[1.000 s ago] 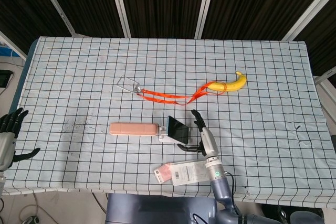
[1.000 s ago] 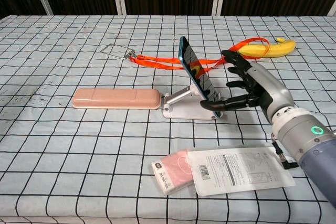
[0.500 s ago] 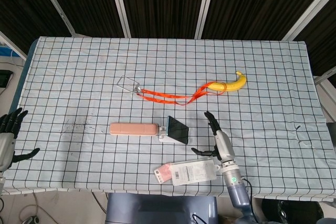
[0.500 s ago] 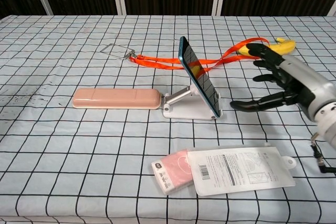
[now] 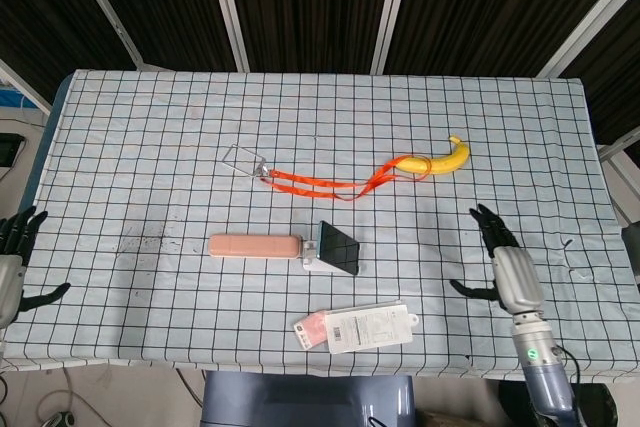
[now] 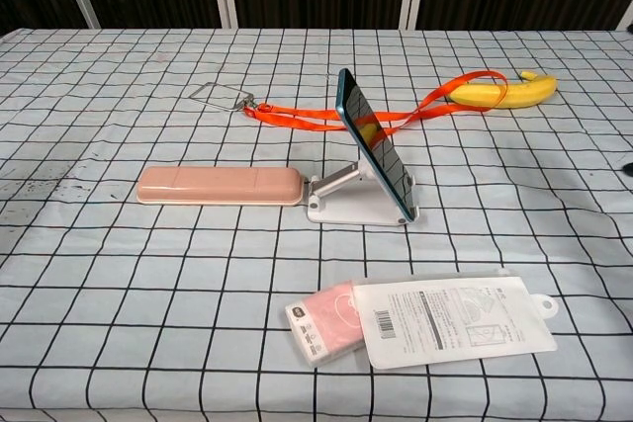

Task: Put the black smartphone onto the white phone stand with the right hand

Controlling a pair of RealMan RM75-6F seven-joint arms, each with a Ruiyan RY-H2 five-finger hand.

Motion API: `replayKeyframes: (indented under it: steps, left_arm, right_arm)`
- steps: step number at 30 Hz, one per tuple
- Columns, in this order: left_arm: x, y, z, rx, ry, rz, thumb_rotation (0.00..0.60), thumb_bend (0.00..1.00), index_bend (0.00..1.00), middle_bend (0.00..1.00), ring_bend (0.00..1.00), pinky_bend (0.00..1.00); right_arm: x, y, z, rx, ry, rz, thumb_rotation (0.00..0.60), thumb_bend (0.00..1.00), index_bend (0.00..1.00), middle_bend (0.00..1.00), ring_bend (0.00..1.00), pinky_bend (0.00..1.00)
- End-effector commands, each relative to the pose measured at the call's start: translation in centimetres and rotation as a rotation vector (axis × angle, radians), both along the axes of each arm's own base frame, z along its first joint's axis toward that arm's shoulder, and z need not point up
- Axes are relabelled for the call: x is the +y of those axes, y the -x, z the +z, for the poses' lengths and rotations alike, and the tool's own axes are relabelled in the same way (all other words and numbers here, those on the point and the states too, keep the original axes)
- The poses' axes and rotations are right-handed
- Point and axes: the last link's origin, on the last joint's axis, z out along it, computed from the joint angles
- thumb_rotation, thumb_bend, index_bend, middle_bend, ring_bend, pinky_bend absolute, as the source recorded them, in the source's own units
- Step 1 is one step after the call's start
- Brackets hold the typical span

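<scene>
The black smartphone (image 6: pixel 378 153) leans tilted on the white phone stand (image 6: pixel 348 202), well left of the right hand (image 5: pixel 507 269), whose fingers are spread, holding nothing; placement appears complete.

A table (image 5: pixel 150 127) is covered with a white cloth with black squares. Dark ribbed panels (image 5: pixel 310 7) are seen at 12 o'clock.
</scene>
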Motion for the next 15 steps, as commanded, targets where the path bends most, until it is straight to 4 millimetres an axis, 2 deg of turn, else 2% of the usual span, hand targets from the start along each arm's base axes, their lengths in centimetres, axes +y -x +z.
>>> replayKeyframes:
  steps: [1, 3, 8, 15]
  left_arm:
    - [-0.1, 0.2, 0.0, 0.017, 0.0, 0.012, 0.6, 0.0, 0.0, 0.0, 0.0, 0.0]
    - [-0.2, 0.2, 0.0, 0.03, 0.001, 0.024, 0.6, 0.0, 0.0, 0.0, 0.0, 0.0]
    - [-0.4, 0.0, -0.1, 0.06, -0.009, 0.012, 0.6, 0.0, 0.0, 0.0, 0.0, 0.0]
    - [-0.4, 0.1, -0.1, 0.064, -0.019, 0.015, 0.6, 0.0, 0.0, 0.0, 0.0, 0.0]
  right_arm:
    - [1.8, 2.4, 2.2, 0.192, 0.029, -0.009, 0.6, 0.11, 0.0, 0.0, 0.0, 0.16]
    - [2.6, 3.7, 3.0, 0.318, 0.037, -0.026, 0.6, 0.11, 0.0, 0.0, 0.0, 0.16]
    - [3.1, 4.3, 4.0, 0.51, 0.087, -0.04, 0.6, 0.1, 0.0, 0.0, 0.0, 0.15]
    - [3.3, 4.2, 4.0, 0.503, 0.118, -0.065, 0.6, 0.1, 0.0, 0.0, 0.0, 0.15]
